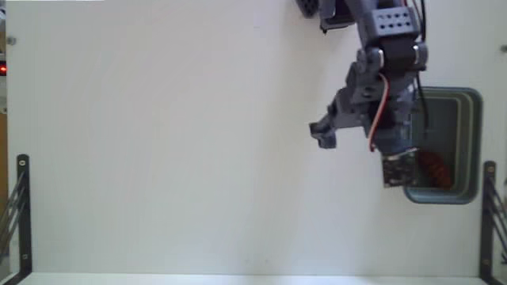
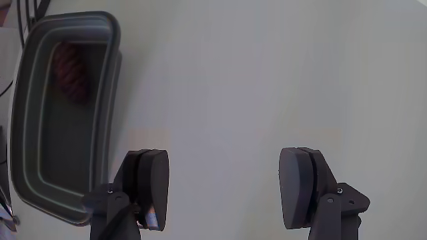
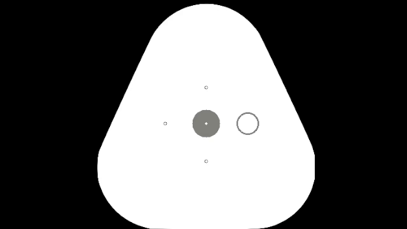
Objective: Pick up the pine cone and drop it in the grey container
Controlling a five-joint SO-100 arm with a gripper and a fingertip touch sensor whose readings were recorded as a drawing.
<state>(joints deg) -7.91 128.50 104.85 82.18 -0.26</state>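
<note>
You are looking at a smooth, matte white surface (image 1: 158, 142) carrying the grey container (image 2: 107, 87), a rounded plastic tub with a thick rim. The pine cone (image 2: 70, 72), reddish-brown and scaly, is lying inside it near one end. Your gripper (image 2: 225, 183) is hanging just beside the tub over bare surface, jaws spread wide and holding nothing.

Looks like a hobby or lab bench: plain white tabletop (image 1: 174, 142) filling the fixed view, black metal brackets (image 1: 22, 206) at lower left and right edges.
</note>
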